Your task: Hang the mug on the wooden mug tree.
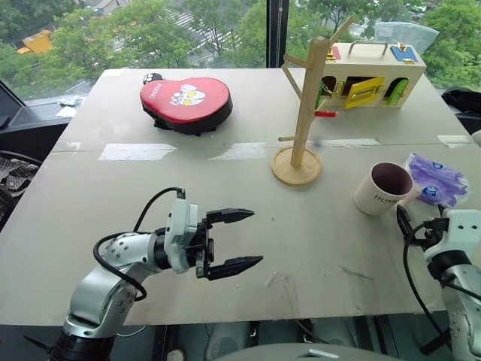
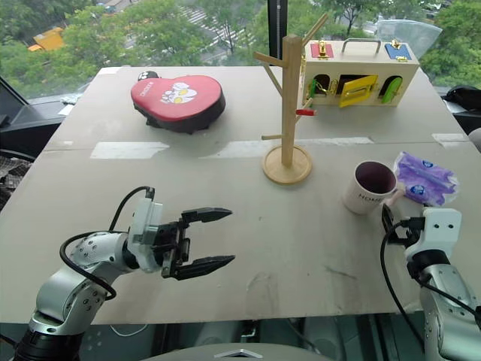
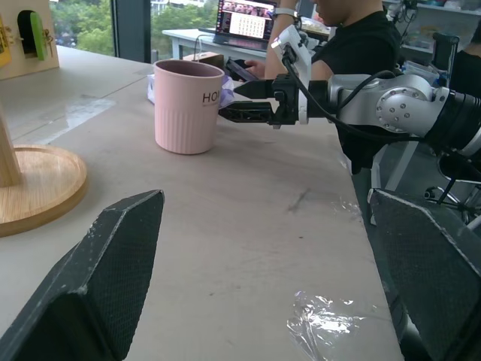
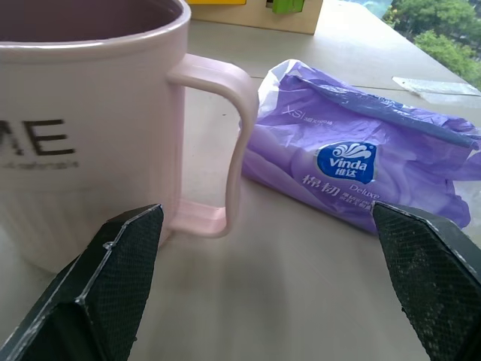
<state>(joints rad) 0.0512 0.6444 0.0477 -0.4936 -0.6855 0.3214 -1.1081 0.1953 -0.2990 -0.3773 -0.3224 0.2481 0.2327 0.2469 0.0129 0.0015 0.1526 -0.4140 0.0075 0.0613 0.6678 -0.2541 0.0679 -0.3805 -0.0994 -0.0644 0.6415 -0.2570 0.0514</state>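
Right gripper [image 4: 263, 286]: jaws spread wide, empty, level with the handle of the mug [image 1: 383, 188], touching nothing. Mug: upright on the table [image 1: 225, 248], near its right edge, just beside a purple tissue pack [image 1: 436, 179]. Left gripper [image 1: 231, 241]: jaws wide apart, empty, hovering over bare table. Wooden mug tree [image 1: 307, 113]: upright mid-table, left of and beyond the mug, apart from it.

Bare counter [image 1: 248, 226] lies open between my left hand [image 1: 234, 241] and the mug [image 1: 382, 188]. A purple tissue pack [image 4: 361, 169] crowds the mug's handle side, just ahead of my spread right hand [image 4: 263, 286]. The wooden mug tree [image 1: 304, 105] stands apart behind.
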